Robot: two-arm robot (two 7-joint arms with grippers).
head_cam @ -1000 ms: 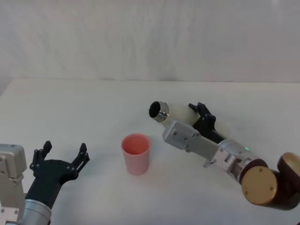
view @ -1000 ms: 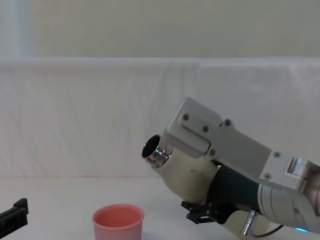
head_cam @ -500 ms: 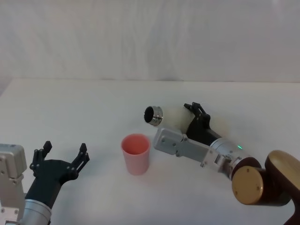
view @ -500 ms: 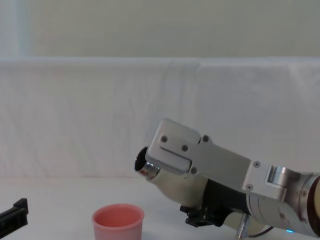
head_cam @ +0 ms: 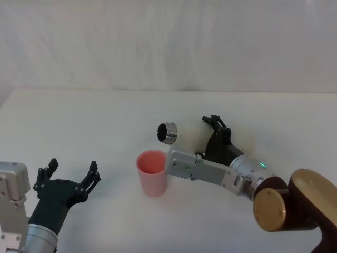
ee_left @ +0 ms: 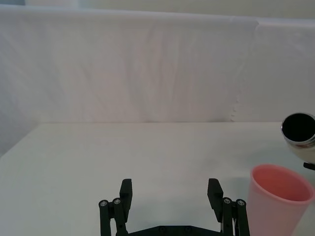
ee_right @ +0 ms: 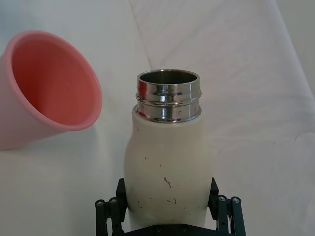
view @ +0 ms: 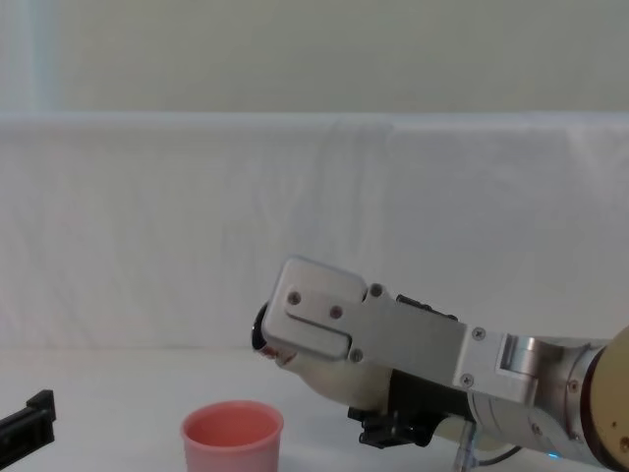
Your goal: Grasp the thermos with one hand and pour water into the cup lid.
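Since 1 s ago the right gripper (ee_right: 167, 216) has swung the thermos (ee_right: 167, 172) lower and leftward; its fingers clamp the scuffed cream body, steel threaded neck tipped near-horizontal just beyond the round pink plastic cup lid (head_cam: 153, 172). Left gripper (head_cam: 67, 182) idle, fingers spread, cup well apart to its right.

A white worktop (head_cam: 95, 113) spreads wide and bare, its surface smooth and evenly lit with only faint shadows. Behind its far edge hangs a white cloth backdrop (view: 197, 226), softly creased in vertical folds. Above the top hem of the cloth, a plain pale wall (view: 324, 54) runs across the chest view.
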